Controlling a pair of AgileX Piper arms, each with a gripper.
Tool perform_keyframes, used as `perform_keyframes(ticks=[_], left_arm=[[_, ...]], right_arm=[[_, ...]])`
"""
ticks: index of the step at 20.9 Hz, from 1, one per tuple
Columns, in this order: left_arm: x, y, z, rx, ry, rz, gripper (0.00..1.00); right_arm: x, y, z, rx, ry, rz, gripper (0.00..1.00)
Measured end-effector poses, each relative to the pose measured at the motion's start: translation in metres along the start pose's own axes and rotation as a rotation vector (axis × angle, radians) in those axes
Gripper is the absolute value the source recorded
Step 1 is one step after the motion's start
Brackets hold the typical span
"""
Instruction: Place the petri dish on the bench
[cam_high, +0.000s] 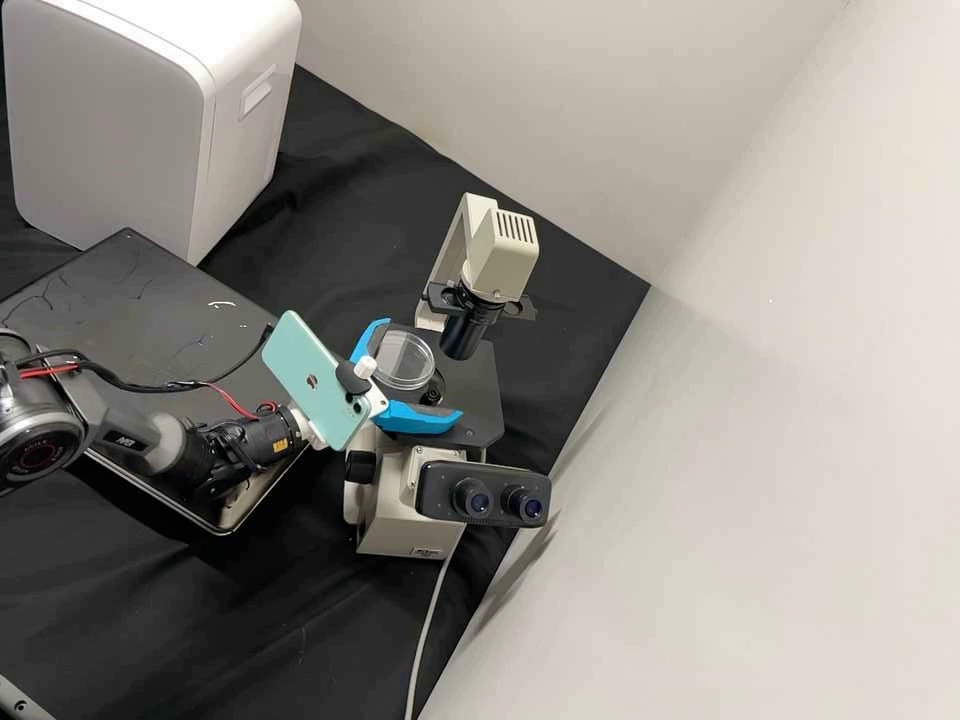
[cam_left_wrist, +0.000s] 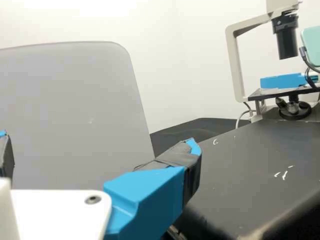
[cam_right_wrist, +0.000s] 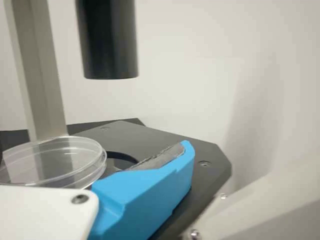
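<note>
While the right gripper (cam_high: 423, 368) sits at the microscope stage (cam_high: 478, 395), its two blue fingers are spread apart, one on each side of the single clear petri dish (cam_high: 403, 357). The dish lies flat on the stage between them, not clamped. A gap shows between the dish and one finger; contact with the other finger can't be told. One black condenser tube (cam_high: 463, 328) hangs just above and past the fingertips. One mint-green phone (cam_high: 312, 378) is mounted just behind the fingers. Below the gripper is the microscope body (cam_high: 395, 505) with two eyepieces (cam_high: 497, 498); print on its base is too small to read. The stage edge is just past the fingertips, with the white wall (cam_high: 800, 400) near beyond. Open black bench (cam_high: 230, 620) lies back along the arm. The left gripper (cam_left_wrist: 97, 142) has its fingers wide apart, holding nothing. It is just beside one black slab (cam_left_wrist: 250, 170), with one white box (cam_left_wrist: 65, 110) ahead.
</note>
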Motion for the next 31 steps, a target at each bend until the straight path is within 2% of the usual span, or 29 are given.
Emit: perform_keyframes(ticks=[3,6,12,17,21,31], left_arm=[[0.000,0.0000,0.000,0.000,0.000,0.000,1.00],[0.000,-0.0004,0.000,0.001,0.000,-0.002,1.00],[0.000,-0.0010,0.000,0.002,0.000,-0.006,1.00],[0.000,-0.0013,0.000,0.002,0.000,-0.007,1.00],[0.001,-0.0021,0.000,0.003,0.000,-0.012,1.00],[0.001,-0.0037,0.001,0.006,-0.002,-0.020,1.00]], right_arm=[[-0.001,0.004,0.005,0.000,-0.014,0.009,1.00],[-0.003,0.008,0.004,0.000,-0.014,0.019,1.00],[-0.004,0.008,0.005,0.002,-0.017,0.020,1.00],[-0.004,0.014,0.010,0.001,-0.031,0.036,1.00],[-0.003,0.018,0.012,-0.014,-0.033,0.030,1.00],[0.027,0.023,0.012,-0.006,-0.055,0.017,1.00]])
